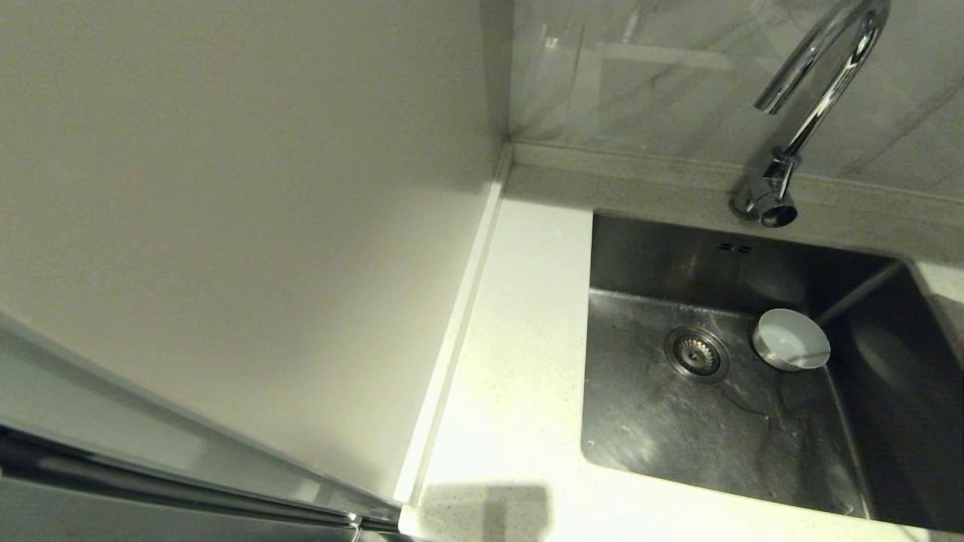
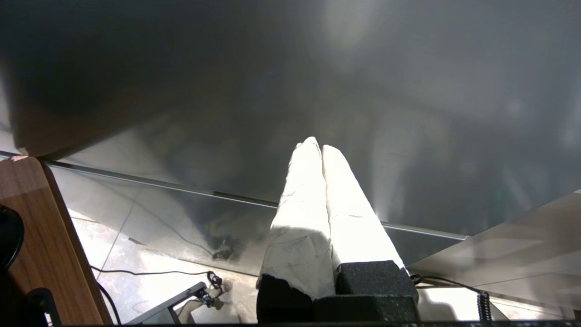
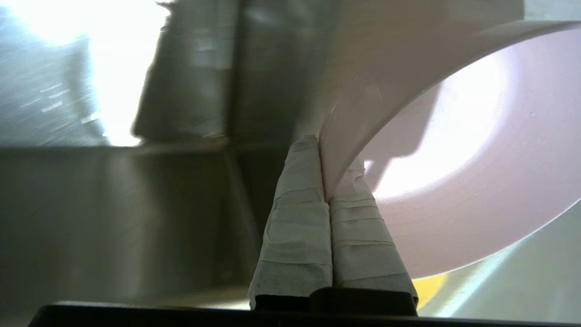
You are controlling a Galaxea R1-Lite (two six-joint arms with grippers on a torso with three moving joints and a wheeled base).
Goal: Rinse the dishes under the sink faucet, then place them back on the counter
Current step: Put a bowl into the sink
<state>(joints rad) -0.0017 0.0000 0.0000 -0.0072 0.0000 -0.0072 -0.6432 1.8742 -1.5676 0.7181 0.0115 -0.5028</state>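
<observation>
Right gripper (image 3: 324,170) pinches the pale pink bowl (image 3: 454,181) by its rim, above the steel sink (image 1: 648,421); the white bowl (image 1: 791,340) sits beside the drain (image 1: 697,354). Next, likely carrying it under the faucet (image 1: 817,90). Left gripper (image 2: 321,154) hangs parked, fingers pressed together.

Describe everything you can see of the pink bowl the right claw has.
The pink bowl shows only in the right wrist view: pale pink, smooth, glossy like ceramic or plastic, with a thin rounded rim and an empty inside. The right claw is shut on its rim, one finger inside, one outside. The steel sink lies to the left of it; a yellow patch peeks out beneath it.
</observation>
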